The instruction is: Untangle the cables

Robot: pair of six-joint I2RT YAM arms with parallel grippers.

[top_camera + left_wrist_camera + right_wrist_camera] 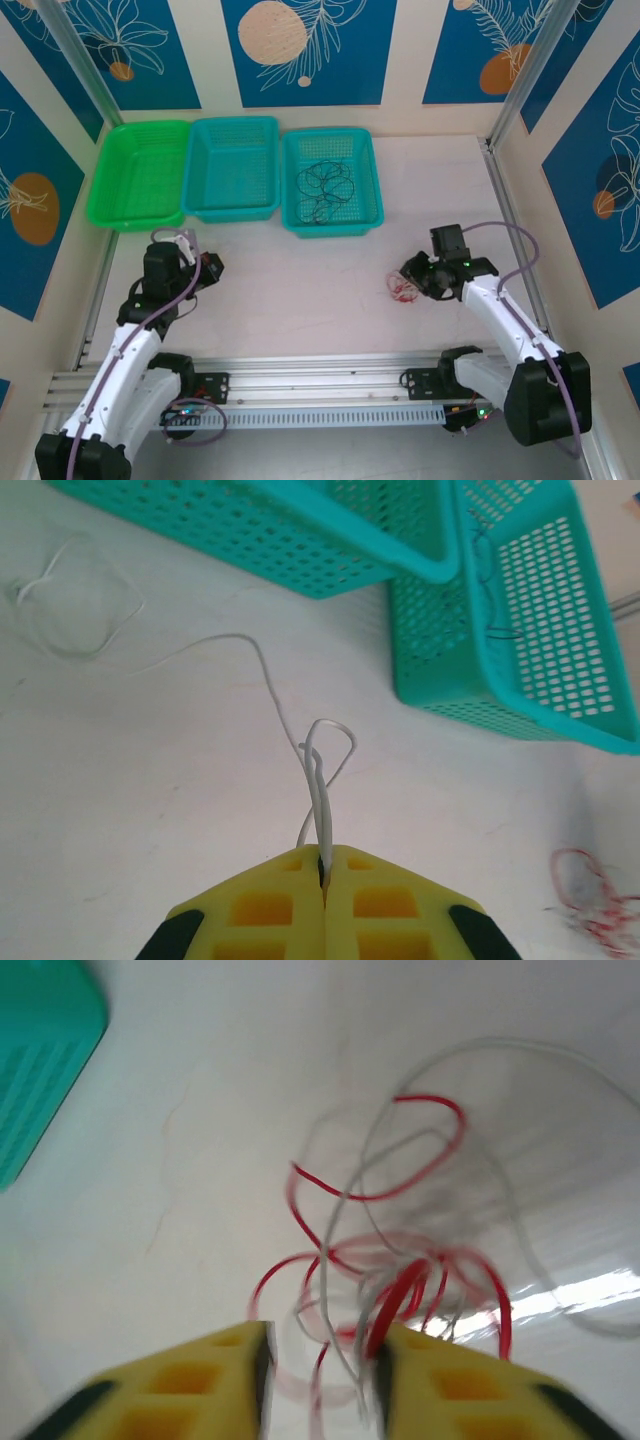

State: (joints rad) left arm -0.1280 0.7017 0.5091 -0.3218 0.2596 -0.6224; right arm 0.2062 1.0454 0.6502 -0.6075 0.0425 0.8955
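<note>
Closest to the left wrist lens: the left gripper [323, 865], yellow fingertips clenched together on a doubled-over bend of the white cable [268, 675]. From that pinch, a small loop just above the fingers. Then a single thin strand curving away across the pale table [180, 810] to a loose coil at the far left. Beyond it, the perforated walls of two teal baskets side by side, with a few dark strands inside the right-hand one.

Closest to the right wrist lens: the right gripper [322, 1345], yellow fingers parted, a clear gap between them, nothing clamped. In and just past that gap, the red cable [430, 1140], a small heap of loose loops lying on the table. Around the loops, pale grey curves too blurred to tell strand from shadow.

From above: left gripper [195, 262] well above the table on the left, just in front of the baskets. Right gripper [412, 278] on the right, at the edge of the red cable [400, 290]. Along the back of the table, a row of three: green basket [135, 222], middle teal basket [232, 213] and right teal basket [330, 229]. Inside the right teal basket, the black cable [328, 185], curled in several round loops, well apart from the red one.
</note>
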